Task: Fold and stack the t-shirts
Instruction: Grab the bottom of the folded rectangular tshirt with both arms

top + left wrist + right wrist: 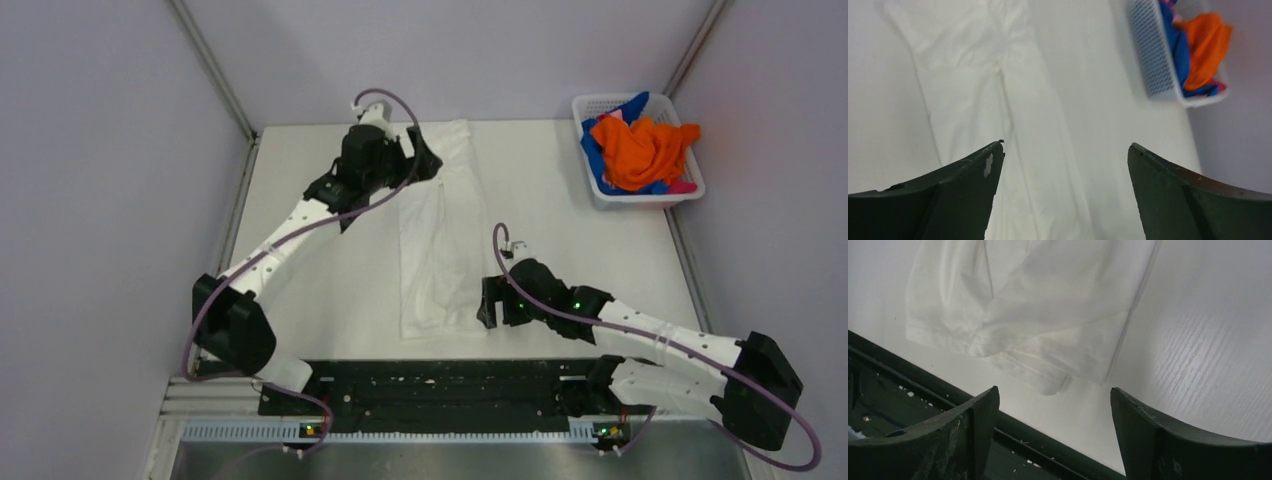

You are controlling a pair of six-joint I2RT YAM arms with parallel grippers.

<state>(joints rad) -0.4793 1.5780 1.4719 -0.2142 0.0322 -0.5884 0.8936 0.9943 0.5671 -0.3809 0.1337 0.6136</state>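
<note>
my left pincer (1065,150) and right pincer (1054,392) hang spread over the ends of the lengthwise-folded white t-shirt (440,240); next, i reckon, pinch and fold crosswise.

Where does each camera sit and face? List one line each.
Top external: overhead behind the bases, looking down on table, left gripper, right gripper, white t-shirt, basket.
Left wrist: over the shirt's far end, looking across it toward the basket; own jaws open.
Right wrist: near edge, facing shirt's hem; own jaws open.
Shared: the shirt.

basket (640,201): white lattice, far-right corner | table (330,280): white | rail (440,385): black, near edge
</note>
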